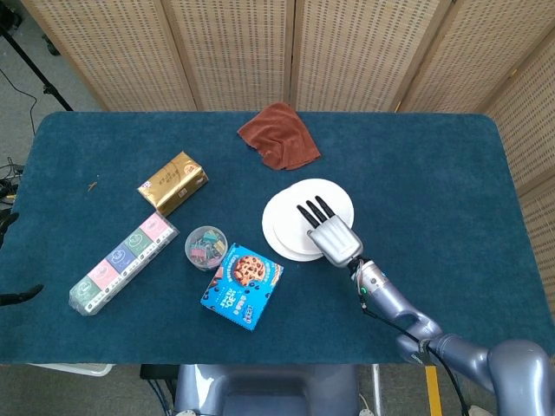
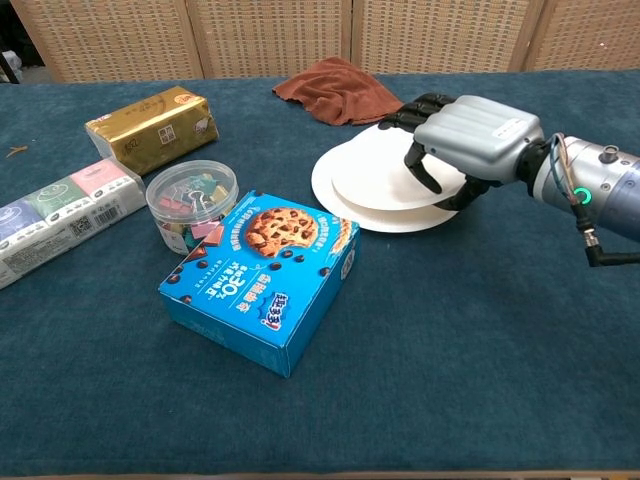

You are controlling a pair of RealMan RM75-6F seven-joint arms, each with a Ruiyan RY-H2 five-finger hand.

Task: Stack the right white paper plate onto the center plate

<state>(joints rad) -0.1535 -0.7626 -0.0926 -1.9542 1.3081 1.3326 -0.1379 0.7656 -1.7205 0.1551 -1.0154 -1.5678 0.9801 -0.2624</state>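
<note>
Two white paper plates lie near the table's middle. The upper plate (image 1: 323,198) (image 2: 378,170) is tilted and almost fully over the center plate (image 1: 279,227) (image 2: 345,203), which shows as a crescent at its left and front. My right hand (image 1: 329,235) (image 2: 463,138) grips the upper plate's right edge, fingers over its top and thumb beneath. My left hand is partly in view at the head view's left edge.
A blue cookie box (image 1: 242,286) (image 2: 262,279) sits front-left of the plates, beside a clear tub of clips (image 1: 205,247) (image 2: 191,206). A brown cloth (image 1: 279,135) (image 2: 338,90) lies behind them. A gold packet (image 1: 173,182) (image 2: 153,128) and a tissue pack (image 1: 121,263) (image 2: 65,217) are far left.
</note>
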